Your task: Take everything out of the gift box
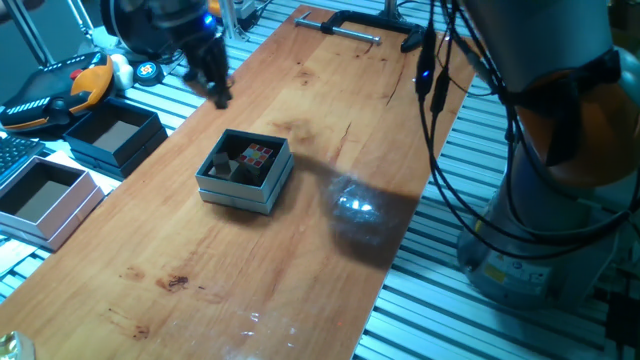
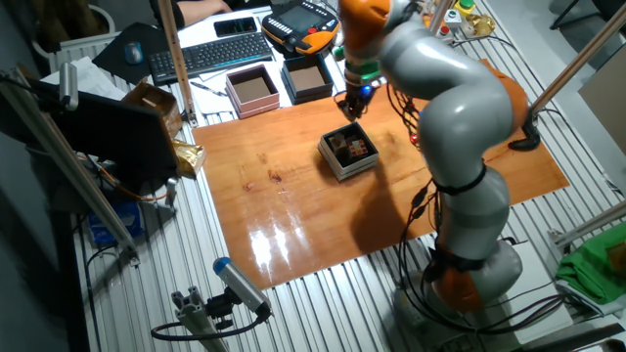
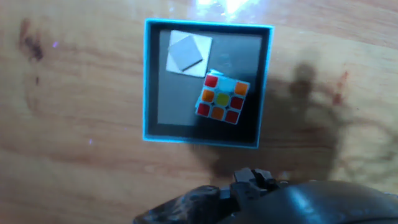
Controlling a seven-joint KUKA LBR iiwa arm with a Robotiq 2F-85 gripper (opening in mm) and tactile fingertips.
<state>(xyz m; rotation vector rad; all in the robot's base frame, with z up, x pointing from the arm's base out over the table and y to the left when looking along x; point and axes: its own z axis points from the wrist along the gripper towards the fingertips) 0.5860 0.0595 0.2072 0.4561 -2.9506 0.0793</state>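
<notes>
Hand view: puzzle cube [image 3: 222, 98] and grey cube [image 3: 188, 51] inside gift box [image 3: 207, 138], directly beneath the hand.
Fixed views: gripper [image 1: 216, 88] above box; finger state unclear.

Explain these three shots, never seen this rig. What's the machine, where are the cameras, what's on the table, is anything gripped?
It is one robot arm with a two-finger gripper at a wooden table. Two pictures come from fixed cameras on different sides of the table. The third comes from a camera on the hand, looking straight down.

On the table sits a small square gift box. Inside it the hand view shows a multicoloured puzzle cube and a plain grey cube. Off the table edge are a dark navy box and a larger white box.

The gripper hangs above the table near the gift box. Nothing appears to be held, but the fingers are too dark to tell open from shut.
</notes>
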